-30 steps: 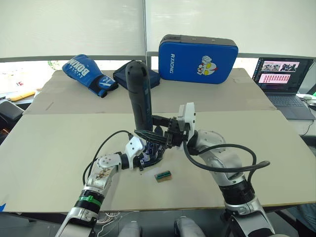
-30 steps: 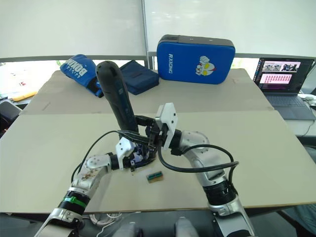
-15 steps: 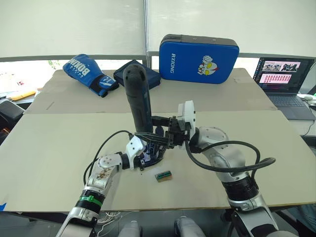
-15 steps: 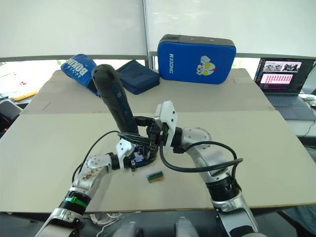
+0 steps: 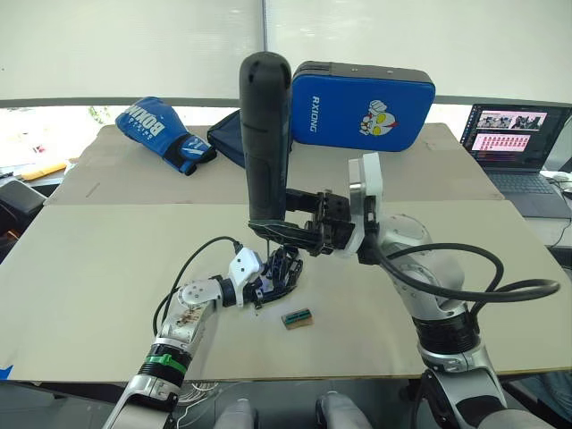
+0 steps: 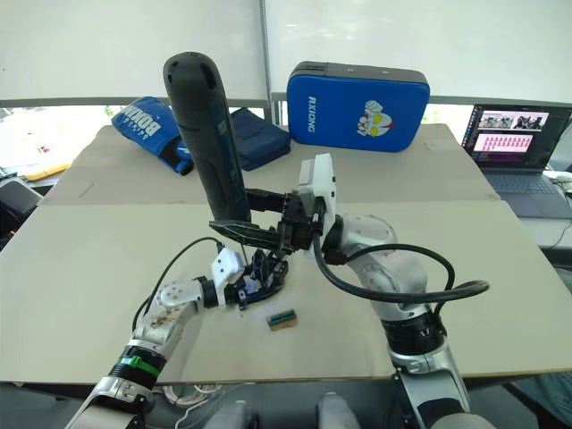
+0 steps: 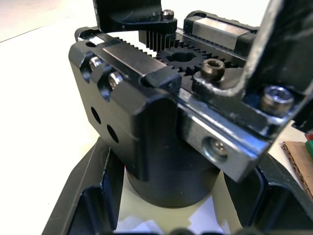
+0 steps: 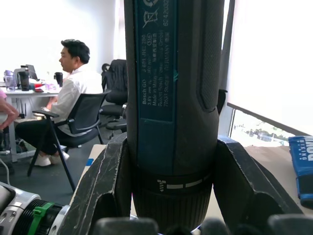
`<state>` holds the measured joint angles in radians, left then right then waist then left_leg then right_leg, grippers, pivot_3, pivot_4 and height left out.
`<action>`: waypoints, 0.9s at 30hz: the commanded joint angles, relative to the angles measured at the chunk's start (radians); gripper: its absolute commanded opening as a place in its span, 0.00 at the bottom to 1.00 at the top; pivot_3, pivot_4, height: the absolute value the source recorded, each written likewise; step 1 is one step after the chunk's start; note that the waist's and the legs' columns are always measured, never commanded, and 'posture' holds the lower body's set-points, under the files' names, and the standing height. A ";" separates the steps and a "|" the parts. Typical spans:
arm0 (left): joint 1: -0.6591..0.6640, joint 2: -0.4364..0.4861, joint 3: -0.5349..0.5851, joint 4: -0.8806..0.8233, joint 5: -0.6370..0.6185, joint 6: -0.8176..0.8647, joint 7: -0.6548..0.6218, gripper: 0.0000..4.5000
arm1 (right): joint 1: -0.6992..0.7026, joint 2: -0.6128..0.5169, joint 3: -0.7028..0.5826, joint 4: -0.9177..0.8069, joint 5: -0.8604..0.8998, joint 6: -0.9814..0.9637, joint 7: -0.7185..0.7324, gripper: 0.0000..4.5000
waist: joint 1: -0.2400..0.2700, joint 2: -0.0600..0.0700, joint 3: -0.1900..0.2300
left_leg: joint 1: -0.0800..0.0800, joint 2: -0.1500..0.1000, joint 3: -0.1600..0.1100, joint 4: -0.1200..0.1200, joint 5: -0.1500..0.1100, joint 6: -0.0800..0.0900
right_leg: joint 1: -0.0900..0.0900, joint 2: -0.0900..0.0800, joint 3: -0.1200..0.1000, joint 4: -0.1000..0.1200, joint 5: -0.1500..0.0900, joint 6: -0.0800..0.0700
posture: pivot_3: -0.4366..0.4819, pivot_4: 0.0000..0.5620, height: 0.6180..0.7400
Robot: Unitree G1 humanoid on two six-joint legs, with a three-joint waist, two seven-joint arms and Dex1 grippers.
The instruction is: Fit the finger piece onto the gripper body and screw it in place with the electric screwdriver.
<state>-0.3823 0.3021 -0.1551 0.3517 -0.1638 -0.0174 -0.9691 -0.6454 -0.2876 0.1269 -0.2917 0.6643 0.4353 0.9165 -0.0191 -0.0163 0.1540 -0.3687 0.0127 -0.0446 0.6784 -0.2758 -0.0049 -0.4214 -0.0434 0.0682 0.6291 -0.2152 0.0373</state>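
Screwing just done, screwdriver lifting away, by the look of it. Right gripper (image 5: 299,223) clenched on electric screwdriver (image 5: 265,134), held upright, thin bit pointing down just above gripper body (image 5: 284,268). Left gripper (image 5: 273,281) clamped around round base of gripper body, pinning it on table (image 5: 89,259). Finger piece (image 7: 129,14) apparently already seated on top of gripper body, beside the gear teeth; exact fit hard to confirm. Small green-and-tan block (image 5: 296,317) lying near gripper body, on the robot's side.

To screw well: keep screwdriver axis vertical, centre bit on screw head (image 7: 211,68), press lightly before spinning, keep base clamp firm against torque.
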 commanded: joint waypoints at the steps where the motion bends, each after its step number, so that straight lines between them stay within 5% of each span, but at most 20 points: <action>1: 0.025 -0.004 -0.007 0.048 0.013 0.016 0.020 0.75 | -0.016 -0.009 -0.065 -0.122 0.132 0.039 0.004 0.42 | 0.001 0.000 0.000 | 0.000 0.000 0.000 0.000 0.000 0.000 | 0.000 0.000 0.000 0.000 0.000 0.000 | 0.48 0.27 1.00; 4: 0.032 0.013 0.008 0.028 0.006 0.010 0.018 0.97 | -0.033 -0.034 -0.104 -0.185 0.222 0.094 -0.033 0.42 | 0.001 0.000 0.000 | 0.000 0.000 0.000 0.000 0.000 0.000 | 0.000 0.000 0.000 0.000 0.000 0.000 | 0.48 0.27 1.00; 10: 0.102 0.117 0.099 -0.085 -0.073 0.040 -0.029 0.97 | -0.029 -0.234 -0.279 -0.229 0.431 0.240 -0.084 0.42 | -0.018 -0.001 0.003 | 0.000 0.001 0.000 -0.002 0.000 0.000 | -0.001 0.000 0.000 -0.001 0.000 0.000 | 0.48 0.27 1.00; 17: 0.249 0.338 0.293 -0.241 -0.339 0.092 -0.302 0.97 | 0.097 -0.758 -0.464 -0.008 0.571 0.604 -0.005 0.42 | -0.023 -0.002 0.014 | -0.001 0.002 0.001 -0.006 0.000 0.000 | -0.004 0.000 0.000 -0.001 -0.002 -0.003 | 0.48 0.27 1.00; 23: 0.286 0.477 0.368 -0.194 -0.341 0.009 -0.442 0.97 | 0.236 -1.139 -0.202 0.126 0.255 0.730 0.079 0.42 | -0.007 0.000 0.017 | -0.006 0.002 0.006 -0.004 0.000 0.000 | -0.007 -0.002 0.001 -0.005 -0.007 0.004 | 0.48 0.27 1.00; 27: 0.294 0.549 0.374 -0.171 -0.355 0.069 -0.501 0.97 | 0.190 -1.119 -0.038 0.203 0.099 0.732 0.076 0.42 | -0.014 -0.001 0.018 | -0.012 0.004 0.009 -0.003 0.000 0.000 | -0.016 -0.002 0.002 -0.004 -0.006 0.005 | 0.48 0.27 1.00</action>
<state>-0.0937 0.8206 0.2062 0.1938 -0.5004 0.0254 -1.4347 -0.4142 -1.4122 0.0751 -0.1033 0.8145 1.1661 0.9827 -0.0330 -0.0174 0.1717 -0.3839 0.0163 -0.0339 0.6758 -0.2759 -0.0048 -0.4411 -0.0448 0.0713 0.6274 -0.2210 0.0425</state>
